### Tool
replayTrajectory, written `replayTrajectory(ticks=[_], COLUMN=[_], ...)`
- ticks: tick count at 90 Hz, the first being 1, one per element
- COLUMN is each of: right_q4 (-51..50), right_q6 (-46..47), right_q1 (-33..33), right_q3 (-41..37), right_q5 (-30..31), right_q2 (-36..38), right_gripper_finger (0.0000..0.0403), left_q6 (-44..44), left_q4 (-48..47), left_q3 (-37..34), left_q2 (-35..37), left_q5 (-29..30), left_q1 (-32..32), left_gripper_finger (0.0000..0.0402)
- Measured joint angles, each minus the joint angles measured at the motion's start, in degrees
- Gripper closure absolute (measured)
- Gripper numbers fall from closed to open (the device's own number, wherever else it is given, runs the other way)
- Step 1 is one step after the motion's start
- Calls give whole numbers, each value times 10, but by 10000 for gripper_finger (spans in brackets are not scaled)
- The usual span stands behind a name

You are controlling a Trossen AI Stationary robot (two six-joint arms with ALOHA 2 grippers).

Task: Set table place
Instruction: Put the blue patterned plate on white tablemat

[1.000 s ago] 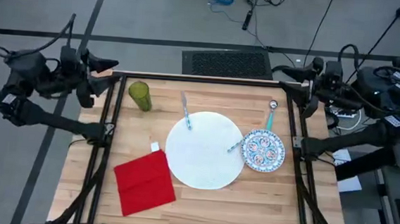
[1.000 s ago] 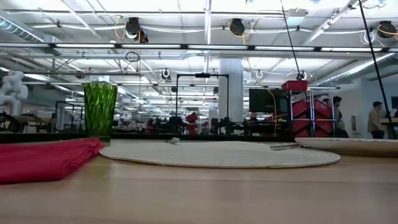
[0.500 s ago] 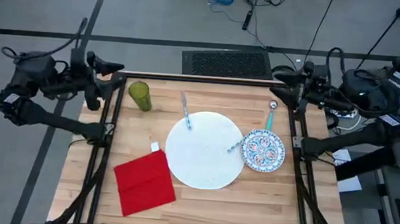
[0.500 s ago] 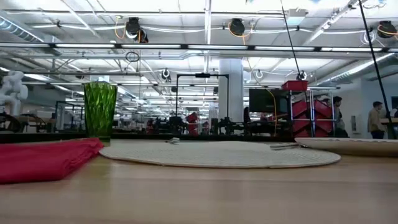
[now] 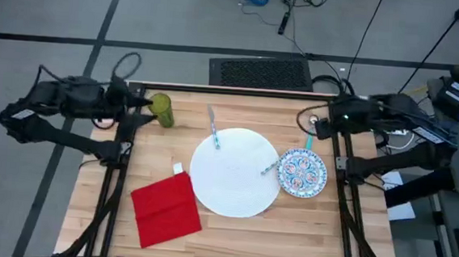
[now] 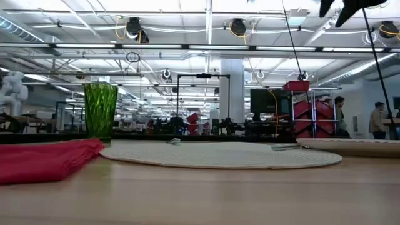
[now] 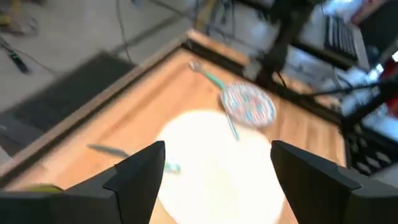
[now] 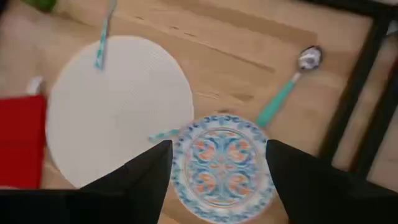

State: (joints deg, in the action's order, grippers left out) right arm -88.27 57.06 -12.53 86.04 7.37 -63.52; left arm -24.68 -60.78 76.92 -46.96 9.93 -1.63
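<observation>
On the table [image 5: 287,230] lie a large round white placemat [image 5: 235,171], a small blue-patterned plate [image 5: 302,172] to its right, and a red napkin [image 5: 165,208] at the near left. An olive-green tumbler [image 5: 161,109] stands at the far left. A teal-handled spoon [image 5: 311,133] lies beyond the small plate. One slim teal-handled utensil [image 5: 212,127] rests with its end on the white placemat's far rim; another [image 5: 269,167] lies between the placemat and the plate. My left gripper [image 5: 143,111] hangs open just left of the tumbler. My right gripper [image 5: 319,128] hangs open above the spoon.
A black metal frame [image 5: 127,150] runs along the table's left, right and far edges, with my arms reaching in over it. Bare wood lies along the near edge [image 5: 286,246]. Beyond the table are a floor grate [image 5: 260,71] and cables.
Both arms have swung in from outside the frame toward the table. My left gripper has moved right, up beside the tumbler. My right gripper has moved nearer, in over the table's far right corner, above the spoon. Nothing on the table has moved.
</observation>
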Motion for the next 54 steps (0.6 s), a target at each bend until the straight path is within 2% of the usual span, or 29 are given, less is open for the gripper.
replayTrajectory(ticks=[8, 19, 42, 54], right_q4=[-11, -7, -17, -17], right_q6=[-5, -59, -339, -502], right_q1=[-23, -42, -90, -107], right_q3=[-3, -12, -12, -12], right_q5=[-66, -99, -179, -179], right_q2=[-38, -93, -248, -330], right_gripper_finger=[154, 154, 154, 154], left_q6=[-5, -3, 56, 55], left_q4=[1, 3, 9, 28], left_q3=[-31, -77, -150, -158], left_q2=[2, 6, 15, 16], left_q5=[-24, -38, -78, -99], left_q1=[0, 0, 0, 0], left_gripper_finger=[124, 124, 124, 124])
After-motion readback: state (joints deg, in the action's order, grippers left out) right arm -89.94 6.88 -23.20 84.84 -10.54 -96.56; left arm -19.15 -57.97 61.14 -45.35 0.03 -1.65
